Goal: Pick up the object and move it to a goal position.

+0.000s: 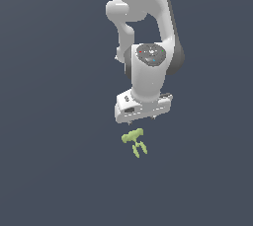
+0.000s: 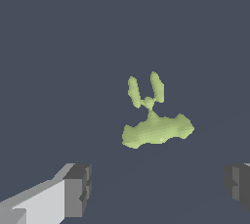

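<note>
The object [image 1: 134, 141] is a tiny yellow-green lumpy bar with a short stem ending in two small prongs. It lies on the dark grey floor just in front of and below the arm's hand. In the wrist view the object [image 2: 156, 129] lies ahead of the fingers, apart from them. My gripper [image 1: 142, 120] hangs above the floor, close behind the object, with only the fingertip ends showing under the white hand. In the wrist view the gripper [image 2: 158, 189] is open wide and empty, its dark pads [image 2: 78, 189] set far apart.
The white arm [image 1: 148, 27] rises behind the hand toward the top of the exterior view. The dark grey floor [image 1: 49, 170] is flat and uniform all around.
</note>
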